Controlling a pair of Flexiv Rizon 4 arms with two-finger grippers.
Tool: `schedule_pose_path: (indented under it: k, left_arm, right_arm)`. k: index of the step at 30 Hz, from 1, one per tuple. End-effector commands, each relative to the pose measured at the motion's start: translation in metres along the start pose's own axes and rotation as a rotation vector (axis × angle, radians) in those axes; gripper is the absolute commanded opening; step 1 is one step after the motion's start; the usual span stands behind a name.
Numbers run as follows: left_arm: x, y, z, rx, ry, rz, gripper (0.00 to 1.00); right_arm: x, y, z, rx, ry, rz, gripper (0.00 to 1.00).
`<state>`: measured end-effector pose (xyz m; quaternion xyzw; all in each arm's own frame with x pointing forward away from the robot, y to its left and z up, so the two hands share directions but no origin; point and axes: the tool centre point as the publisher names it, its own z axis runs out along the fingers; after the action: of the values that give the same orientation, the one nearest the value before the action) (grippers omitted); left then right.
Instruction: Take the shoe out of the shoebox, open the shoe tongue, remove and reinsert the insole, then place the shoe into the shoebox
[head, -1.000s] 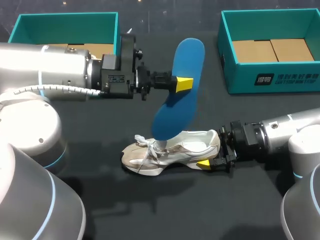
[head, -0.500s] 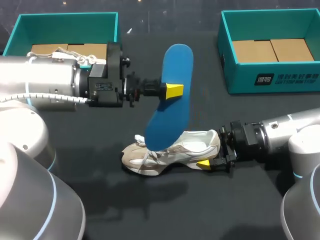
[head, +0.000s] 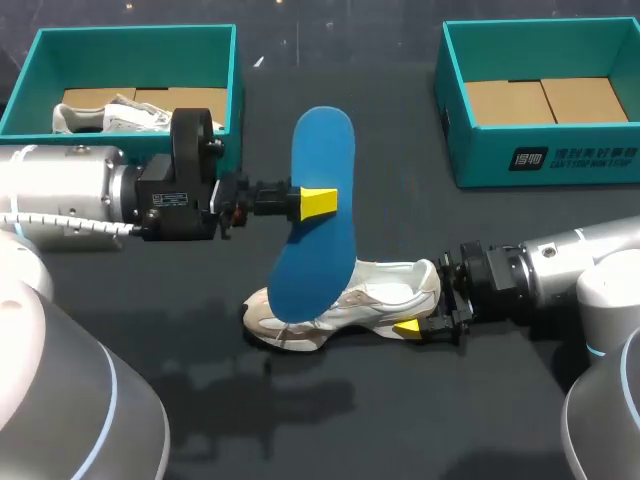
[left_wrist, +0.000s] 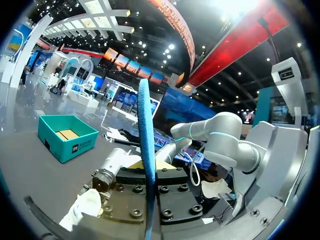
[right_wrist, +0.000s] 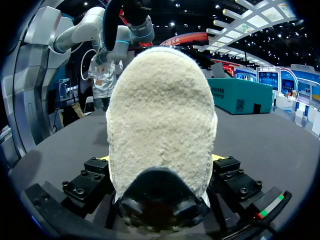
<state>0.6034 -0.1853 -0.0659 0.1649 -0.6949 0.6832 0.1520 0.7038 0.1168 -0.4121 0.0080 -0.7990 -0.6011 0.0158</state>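
Over the last second the left arm has drawn back toward 9 o'clock, carrying the blue insole (head: 315, 215) that way and a little lower. Its lower end, earlier at the mouth of the shoe (head: 375, 298), now overlaps the toe. The pull-back has also uncovered a second shoe (head: 108, 115) in the left shoebox (head: 135, 40) at 10 o'clock. The right arm and the shoe have not shifted. The right shoebox (head: 545, 168) at 2 o'clock carries black print on its front wall. The left arm lies level, pointing toward 3 o'clock. The left gripper (head: 318, 201) pinches the insole at mid-length, holding it nearly upright with the heel end toward 12, and the wrist view shows it edge-on (left_wrist: 147, 150) between the fingers. The right arm comes in low from 4 o'clock, and the right gripper (head: 428, 305) is clamped on the shoe's heel (right_wrist: 162, 130), with the shoe resting on the table (head: 480, 400) near 6 o'clock.
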Motion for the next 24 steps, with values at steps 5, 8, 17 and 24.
schedule_pose_path:
  k: [5, 8, 17, 24]
  left_arm:
    - [0.01, 0.005, -0.007, 0.006, -0.003, -0.012, 0.0]
    - [0.014, 0.004, -0.004, 0.01, -0.005, -0.02, 0.0]
    - [0.027, 0.003, 0.001, 0.029, -0.033, -0.035, 0.0]
    - [0.029, 0.003, 0.001, 0.025, -0.033, -0.033, 0.0]
  right_arm:
    - [0.001, 0.001, 0.001, 0.004, -0.002, 0.0, 0.0]
    - [0.001, 0.001, 0.001, 0.004, -0.002, 0.0, 0.0]
    - [0.001, 0.001, 0.001, 0.004, -0.002, 0.0, 0.0]
    - [0.001, 0.001, 0.001, 0.004, -0.002, 0.0, 0.0]
